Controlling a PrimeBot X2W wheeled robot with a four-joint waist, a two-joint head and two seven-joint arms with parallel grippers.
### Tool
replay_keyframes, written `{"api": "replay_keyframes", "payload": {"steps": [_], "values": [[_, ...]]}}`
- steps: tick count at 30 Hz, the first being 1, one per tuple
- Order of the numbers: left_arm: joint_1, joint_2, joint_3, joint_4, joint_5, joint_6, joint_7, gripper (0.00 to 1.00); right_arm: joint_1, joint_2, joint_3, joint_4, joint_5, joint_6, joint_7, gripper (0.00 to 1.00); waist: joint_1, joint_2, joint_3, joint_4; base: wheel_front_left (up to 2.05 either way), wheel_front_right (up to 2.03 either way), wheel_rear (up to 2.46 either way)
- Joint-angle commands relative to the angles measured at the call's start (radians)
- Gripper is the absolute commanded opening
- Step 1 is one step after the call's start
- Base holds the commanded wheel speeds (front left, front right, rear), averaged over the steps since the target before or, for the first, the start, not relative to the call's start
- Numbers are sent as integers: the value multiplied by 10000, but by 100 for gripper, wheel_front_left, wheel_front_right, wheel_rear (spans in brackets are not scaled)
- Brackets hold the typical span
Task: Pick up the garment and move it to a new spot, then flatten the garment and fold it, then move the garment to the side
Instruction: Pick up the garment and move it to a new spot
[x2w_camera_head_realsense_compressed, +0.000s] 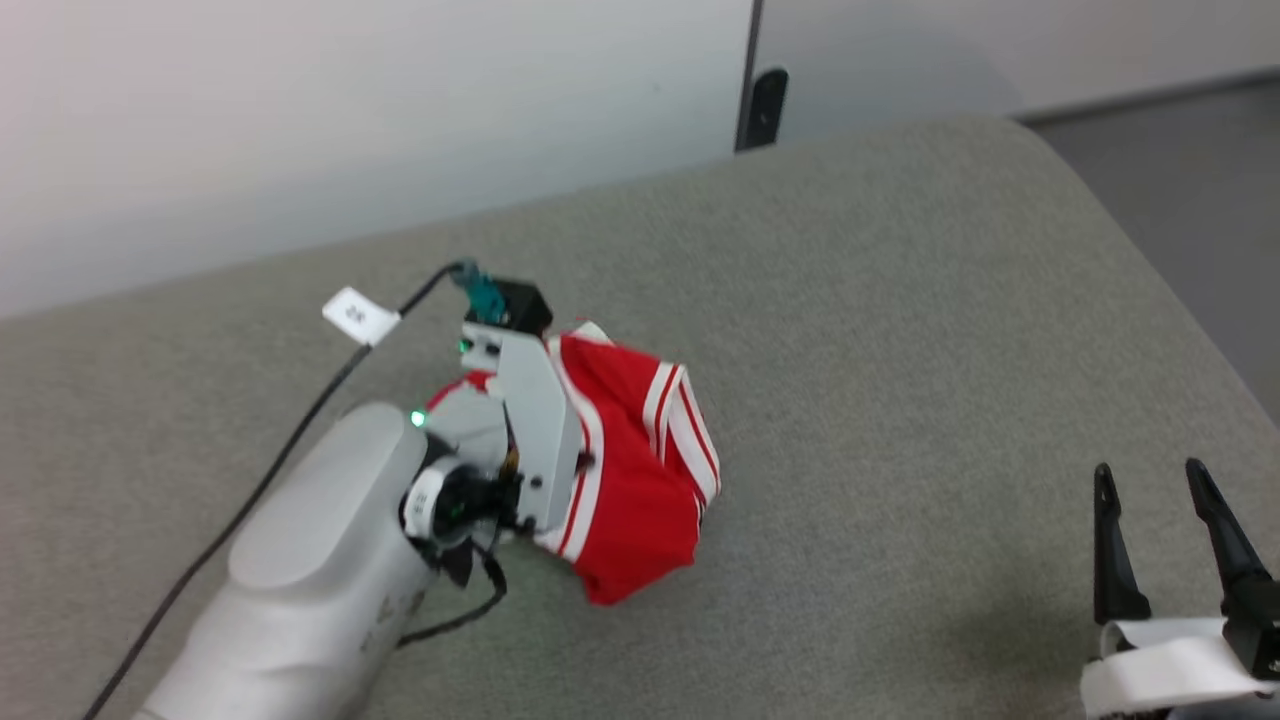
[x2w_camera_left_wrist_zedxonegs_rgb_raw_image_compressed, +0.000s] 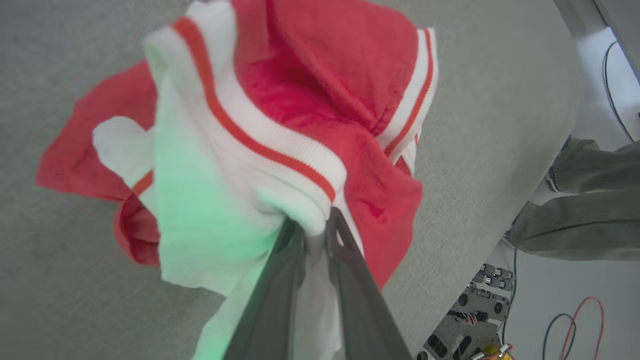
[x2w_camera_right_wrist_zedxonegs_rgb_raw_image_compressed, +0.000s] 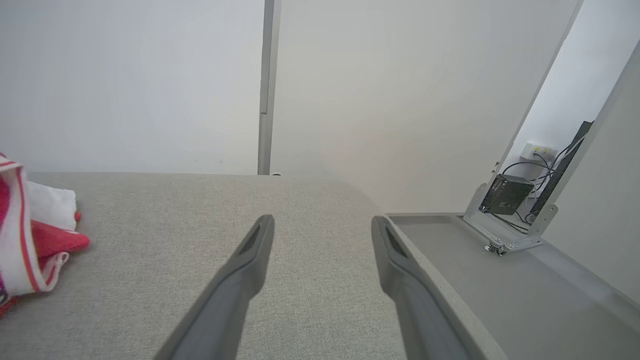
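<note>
Grey cloth surface (x2w_camera_head_realsense_compressed: 900, 350), bunched red garment (x2w_camera_head_realsense_compressed: 640, 490), white panels (x2w_camera_left_wrist_zedxonegs_rgb_raw_image_compressed: 200, 200) with red stripes

The right wrist view crops the garment (x2w_camera_right_wrist_zedxonegs_rgb_raw_image_compressed: 27, 240) at nine o'clock. The left wrist view crops a person's leg (x2w_camera_left_wrist_zedxonegs_rgb_raw_image_compressed: 590, 220) at three o'clock.

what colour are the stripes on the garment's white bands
Red; the garment shows them best in the left wrist view.

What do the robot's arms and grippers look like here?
The left forearm is a smooth pale-grey shell with a green indicator light, a black cable carrying a white tag, and a teal connector. The left gripper and right gripper have long, dark, tapering jaws; white wrapping bands the right wrist.
</note>
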Motion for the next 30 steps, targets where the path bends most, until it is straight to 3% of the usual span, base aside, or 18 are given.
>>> {"api": "replay_keyframes", "payload": {"steps": [1, 12, 13, 15, 16, 30], "values": [[193, 90, -42, 17, -84, -125, 113, 0, -268, 31, 74, 47, 137, -1, -9, 100, 0, 0, 563, -337, 0, 0, 0], [630, 146, -301, 1393, -381, -643, 287, 0, -909, 32, 529, 297, 487, -1, -9, 100, 0, 0, 1189, -606, 0, 0, 0], [628, 107, -338, 1485, -383, -690, 270, 7, -905, 30, 527, 331, 465, -1, -9, 100, 0, 0, 1125, -575, 0, 0, 0], [559, 51, -425, 1644, -319, -822, 162, 88, -713, 31, 546, 439, 387, 1, -9, 100, 0, 0, 794, -413, 0, 0, 0], [550, 56, -444, 1667, -306, -859, 117, 100, -640, 31, 555, 497, 376, -1, -9, 100, 0, 0, 647, -342, 0, 0, 0], [781, 338, -355, 745, -288, -1007, -801, 100, 143, 30, 741, 775, 58, -1, -9, 100, 0, 0, -1143, 1129, 0, 0, 0]]}}
